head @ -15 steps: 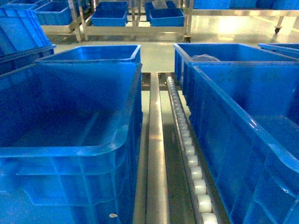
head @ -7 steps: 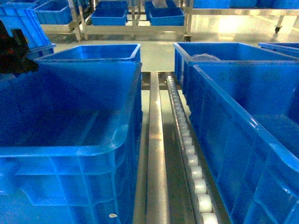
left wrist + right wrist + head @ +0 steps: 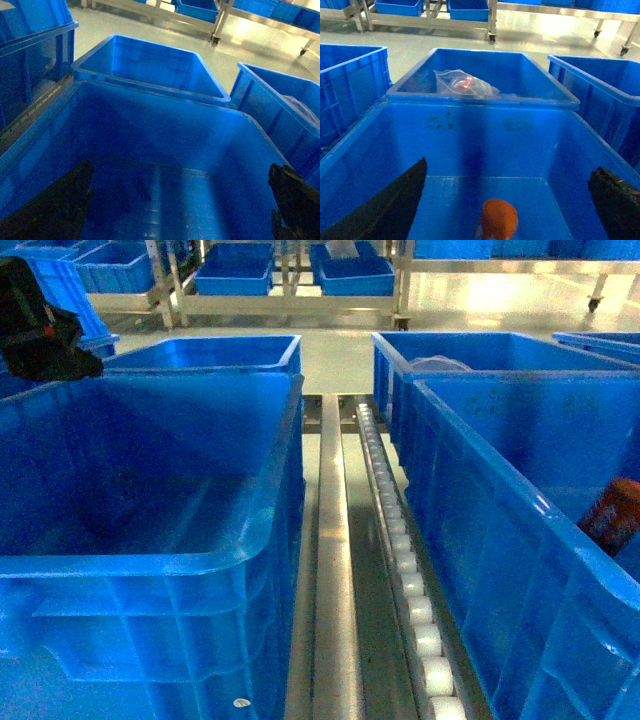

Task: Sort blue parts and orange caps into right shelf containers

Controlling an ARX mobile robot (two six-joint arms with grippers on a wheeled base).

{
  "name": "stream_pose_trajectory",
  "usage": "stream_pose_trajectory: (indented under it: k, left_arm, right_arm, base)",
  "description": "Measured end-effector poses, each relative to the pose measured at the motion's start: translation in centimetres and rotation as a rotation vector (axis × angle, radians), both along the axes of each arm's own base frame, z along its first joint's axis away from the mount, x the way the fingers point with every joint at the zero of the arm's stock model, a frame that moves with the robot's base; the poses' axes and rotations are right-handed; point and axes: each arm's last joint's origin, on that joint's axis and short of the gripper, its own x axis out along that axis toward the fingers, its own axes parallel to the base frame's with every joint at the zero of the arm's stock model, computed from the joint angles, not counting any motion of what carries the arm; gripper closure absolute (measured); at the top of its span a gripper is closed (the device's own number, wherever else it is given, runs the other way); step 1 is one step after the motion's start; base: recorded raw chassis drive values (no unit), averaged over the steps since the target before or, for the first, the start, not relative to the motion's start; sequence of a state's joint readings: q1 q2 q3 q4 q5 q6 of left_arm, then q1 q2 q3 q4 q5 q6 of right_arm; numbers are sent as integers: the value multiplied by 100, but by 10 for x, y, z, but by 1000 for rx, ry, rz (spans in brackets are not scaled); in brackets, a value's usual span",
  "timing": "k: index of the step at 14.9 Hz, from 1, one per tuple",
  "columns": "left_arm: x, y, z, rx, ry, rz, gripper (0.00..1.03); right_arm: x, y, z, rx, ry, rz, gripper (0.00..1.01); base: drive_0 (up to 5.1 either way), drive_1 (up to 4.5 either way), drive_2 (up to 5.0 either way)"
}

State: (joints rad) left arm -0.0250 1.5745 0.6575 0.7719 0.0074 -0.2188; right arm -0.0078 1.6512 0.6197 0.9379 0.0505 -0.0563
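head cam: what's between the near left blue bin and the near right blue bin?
In the head view, only the stainless steel shelf rail and a row of small white rollers; nothing lies on them.

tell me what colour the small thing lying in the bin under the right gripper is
Orange. The orange cap on the bin's floor shows best in the right wrist view.

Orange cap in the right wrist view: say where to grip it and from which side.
Pinch the orange cap across its round sides, coming straight down: the bin walls block any sideways approach, and it sits centred between the open right gripper fingers.
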Motion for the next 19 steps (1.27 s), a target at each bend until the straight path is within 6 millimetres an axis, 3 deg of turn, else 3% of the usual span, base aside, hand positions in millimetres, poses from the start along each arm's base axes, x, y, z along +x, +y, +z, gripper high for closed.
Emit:
stream_pose_trajectory:
  k: [1,2,3,4,8,9,10,12,14,19]
  left_arm:
    - [0,0,-1,-1,8,1,5]
    - [-3,4,-3,38,-85,12,14]
    - [-19,7,-8,111,-127,20,26]
    - [-40,9,-12,164,-133,26,41]
    - [-89,8,-21,200,-131,17,90]
    - [-105,8,-22,200,-138,18,101]
    - [-113,8,-24,200,-178,22,101]
    - [-127,8,-39,200,-99,14,101]
    - [-142,8,-31,200,-146,20,101]
    - [-161,8,-32,200,-137,18,101]
  right_arm:
    - [0,0,1,5,-4,0,1]
    - [-6,2,3,26,-82,36,11]
    - [-24,2,1,36,-101,48,24]
    - [-43,2,-2,41,-94,48,39]
    - [-92,3,-21,44,-56,47,90]
    - [-107,3,-16,45,-85,48,99]
    - [-116,3,-14,46,-92,48,99]
    - [-129,3,-18,47,-67,48,99]
    - [-144,3,-15,47,-83,48,99]
    - [-163,3,-15,47,-84,48,99]
  base:
    - [0,0,0]
    - [0,0,0]
    - [0,0,0]
    - [0,0,0]
    - [0,0,0]
    - [0,0,0]
    - [0,0,0]
    - [0,0,0]
    - [0,0,0]
    - [0,0,0]
